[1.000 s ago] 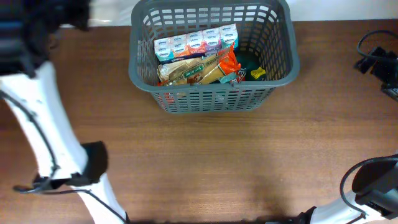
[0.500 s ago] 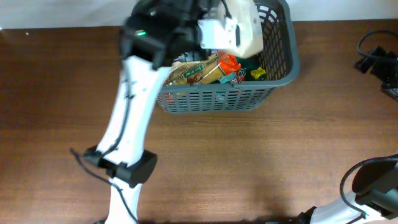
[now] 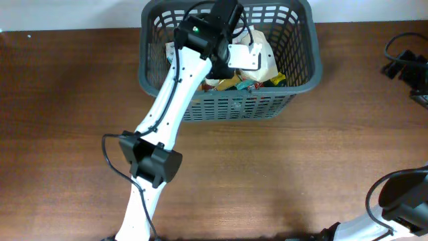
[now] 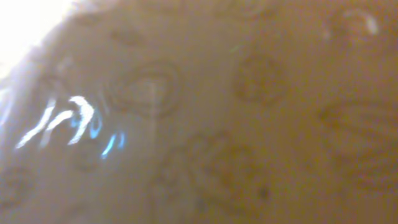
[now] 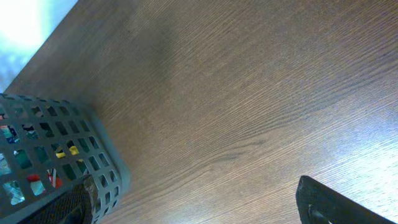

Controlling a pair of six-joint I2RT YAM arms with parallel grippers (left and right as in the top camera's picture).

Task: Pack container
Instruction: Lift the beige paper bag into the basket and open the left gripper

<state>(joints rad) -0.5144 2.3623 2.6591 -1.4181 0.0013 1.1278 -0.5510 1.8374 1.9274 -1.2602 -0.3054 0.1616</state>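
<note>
1. Against the far edge of the wooden table [image 3: 301, 167] stands the basket [image 3: 234, 107]. It is dark grey plastic, rectangular with rounded corners, with slotted lattice walls and a thick rim.
2. The left arm [image 3: 170, 100] stretches from the basket's near-left side up over its rim. Its links are smooth and white, its joints are black and blocky, and a thin black cable runs beside it.
3. The left gripper [image 3: 251, 60] hangs over the basket's right half, against a pale cream packet [image 3: 266, 59] that looks puffy and glossy. The fingers are hidden, so I cannot tell whether they are apart or clamped on the packet.
4. The left wrist view is filled by the packet's blurred tan film [image 4: 249, 124]. It is shiny, with faint oval outlines and white glare at the upper left.
5. Inside the basket, by the front wall, lie crinkled wrappers [image 3: 241, 83] and a small yellow piece [image 3: 277, 79]. Little cartons [image 3: 170, 52] show at the left wall.
6. The right arm [image 3: 401, 201] sits well apart from the basket, at the near-right corner.
7. Only a dark matte edge of the right gripper [image 5: 348, 205] shows, but its jaws stand wide open.
8. The right wrist view shows a rounded basket corner [image 5: 102, 180] on the grained wood, with coloured bits behind the slots.
9. Black cables [image 3: 401, 63] lie to the right of the basket.
</note>
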